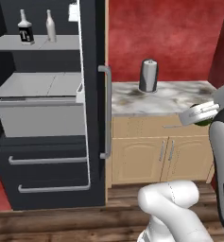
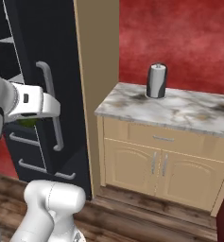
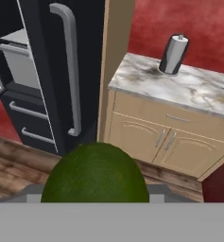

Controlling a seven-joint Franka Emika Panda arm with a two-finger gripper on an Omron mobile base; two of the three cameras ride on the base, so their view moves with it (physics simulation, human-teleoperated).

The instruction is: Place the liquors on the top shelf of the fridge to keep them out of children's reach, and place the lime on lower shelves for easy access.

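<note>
beside the open fridge (image 1: 94,118), the end effector (image 1: 201,116) is clamped on the lime (image 3: 95,174), held in the air

both liquors stand on the top shelf (image 1: 19,43): the clear square bottle (image 1: 25,29) and the slim beige one (image 1: 50,27) just beside it. the lower shelves (image 1: 33,84) lie bare above the bin. a grey paper-towel roll (image 1: 149,75) stands upright on the marble surface (image 1: 179,97).
</note>
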